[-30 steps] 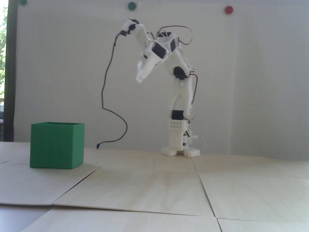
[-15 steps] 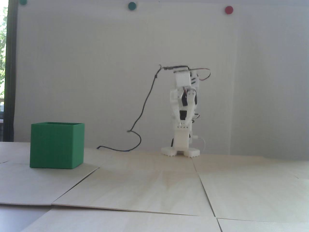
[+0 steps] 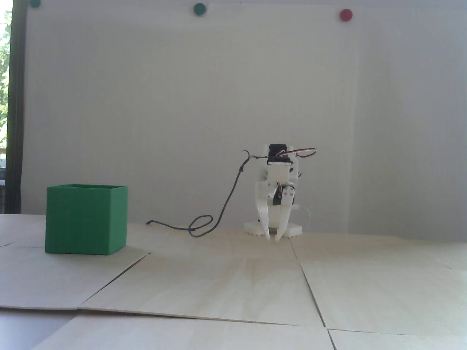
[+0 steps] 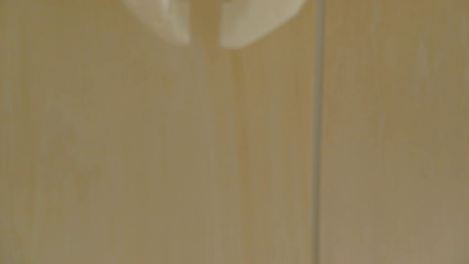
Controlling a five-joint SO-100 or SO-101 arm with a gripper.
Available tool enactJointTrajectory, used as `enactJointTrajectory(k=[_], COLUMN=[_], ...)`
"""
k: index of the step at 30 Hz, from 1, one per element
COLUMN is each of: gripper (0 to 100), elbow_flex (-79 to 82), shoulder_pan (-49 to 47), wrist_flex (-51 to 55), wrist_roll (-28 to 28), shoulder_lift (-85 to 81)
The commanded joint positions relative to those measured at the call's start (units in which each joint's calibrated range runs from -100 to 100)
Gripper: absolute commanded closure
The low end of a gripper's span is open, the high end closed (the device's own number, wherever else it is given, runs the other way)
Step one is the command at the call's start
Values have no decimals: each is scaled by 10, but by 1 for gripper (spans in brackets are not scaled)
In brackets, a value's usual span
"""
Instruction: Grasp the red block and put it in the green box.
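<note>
The green box (image 3: 86, 220) stands on the table at the left in the fixed view, open top up; its inside is hidden. The red block shows in neither view. My white gripper (image 3: 273, 239) hangs folded at the back of the table, right of the box and well apart from it, fingertips pointing down close to the wood. In the wrist view the gripper (image 4: 205, 44) enters from the top edge. A narrow gap of bare wood shows between the two fingertips (image 4: 236, 30). Nothing is held.
The table is made of pale wooden panels with seams (image 3: 310, 288) (image 4: 317, 142). A dark cable (image 3: 199, 224) loops on the table left of the arm's base. Green and red round dots (image 3: 345, 15) are on the white wall behind.
</note>
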Motion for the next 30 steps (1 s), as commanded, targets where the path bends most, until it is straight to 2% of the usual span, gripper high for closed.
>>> enactJointTrajectory(k=[1, 10, 30], gripper=[98, 98, 98], elbow_flex=[12, 12, 12], shoulder_pan=[-3, 71, 72], wrist_flex=[79, 71, 71], wrist_roll=[1, 1, 1], shoulder_lift=[-1, -6, -6])
